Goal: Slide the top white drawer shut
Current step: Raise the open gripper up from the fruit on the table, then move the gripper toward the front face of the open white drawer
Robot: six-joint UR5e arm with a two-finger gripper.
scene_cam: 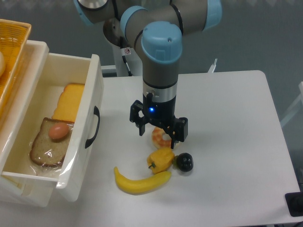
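The top white drawer (90, 101) stands pulled out at the left, its black arched handle (94, 126) facing the table. Inside lie a toast slice with an egg (50, 141) and yellow cheese slices (70, 100). My gripper (158, 134) hangs to the right of the drawer front, about a hand's width from the handle, above a donut (158, 137). Its two black fingers are spread apart and hold nothing.
A yellow wicker basket (13, 52) sits on top at the far left. On the table (227, 142) lie a banana (141, 182), a yellow pepper (161, 160) and a dark berry (184, 162), all just below the gripper.
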